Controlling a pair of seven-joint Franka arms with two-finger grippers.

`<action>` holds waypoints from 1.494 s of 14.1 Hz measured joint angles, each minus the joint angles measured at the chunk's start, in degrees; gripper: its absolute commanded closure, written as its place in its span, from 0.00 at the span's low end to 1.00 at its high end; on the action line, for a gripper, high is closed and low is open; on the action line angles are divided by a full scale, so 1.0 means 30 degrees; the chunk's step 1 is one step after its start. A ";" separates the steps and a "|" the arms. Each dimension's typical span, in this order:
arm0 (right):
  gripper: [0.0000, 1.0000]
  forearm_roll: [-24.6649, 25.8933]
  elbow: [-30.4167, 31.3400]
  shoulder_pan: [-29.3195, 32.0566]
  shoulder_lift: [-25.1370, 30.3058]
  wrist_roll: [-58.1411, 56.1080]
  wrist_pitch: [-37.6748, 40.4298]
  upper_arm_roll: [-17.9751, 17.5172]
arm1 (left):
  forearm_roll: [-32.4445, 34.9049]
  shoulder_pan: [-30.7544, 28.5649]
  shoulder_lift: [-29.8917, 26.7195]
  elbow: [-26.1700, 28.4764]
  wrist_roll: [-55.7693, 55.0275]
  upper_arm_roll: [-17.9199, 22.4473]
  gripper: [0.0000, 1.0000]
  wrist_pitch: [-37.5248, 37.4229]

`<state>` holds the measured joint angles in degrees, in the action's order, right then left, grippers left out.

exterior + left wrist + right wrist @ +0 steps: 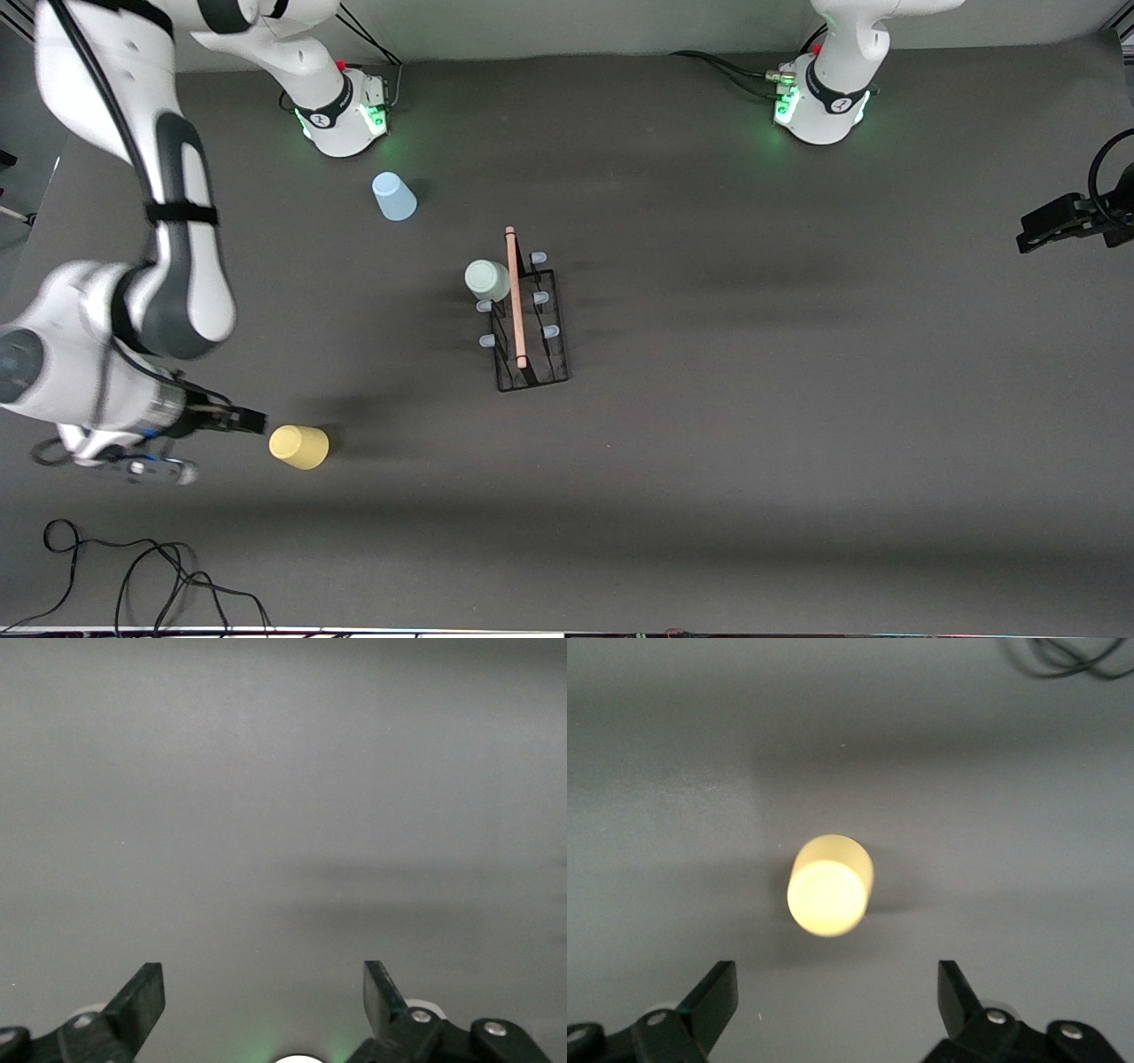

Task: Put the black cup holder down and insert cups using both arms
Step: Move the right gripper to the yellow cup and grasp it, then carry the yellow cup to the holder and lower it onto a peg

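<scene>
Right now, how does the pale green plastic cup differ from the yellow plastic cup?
The pale green plastic cup sits on a peg of the black wire cup holder; the yellow plastic cup stands on the table. The green one is farther from the front camera; the yellow one is beside the open right gripper. Both are small, tapered and upside down.

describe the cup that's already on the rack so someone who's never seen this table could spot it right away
Find the black cup holder standing mid-table, with its light wooden rod handle on top. The pale green cup sits on a peg on the side facing the right arm's end, at the end nearer the robot bases. The light blue cup and yellow cup rest on the mat instead.
</scene>
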<state>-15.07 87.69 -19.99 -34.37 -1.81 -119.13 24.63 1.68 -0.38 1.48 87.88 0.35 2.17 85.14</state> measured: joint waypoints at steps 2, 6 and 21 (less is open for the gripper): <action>0.00 -0.0657 0.0549 -0.0009 -0.1198 -0.0591 -0.1952 -0.0100 | -0.0010 0.0041 0.0027 0.0031 0.0016 -0.0088 0.00 0.0057; 0.03 -0.1271 0.0772 -0.0018 -0.2836 -0.0887 -0.3828 -0.0255 | -0.0059 0.0398 0.0309 0.0077 -0.0027 -0.0321 0.00 0.0907; 1.00 0.0790 -0.2736 -0.0337 0.2594 0.0057 0.6601 -0.0127 | -0.0208 0.0900 0.0329 0.0019 -0.0131 -0.0206 0.00 0.0921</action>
<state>-12.70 79.48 -21.00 -26.59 -1.64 -99.33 24.25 1.05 2.32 2.47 87.94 -0.04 1.55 87.90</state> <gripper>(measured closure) 0.339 0.000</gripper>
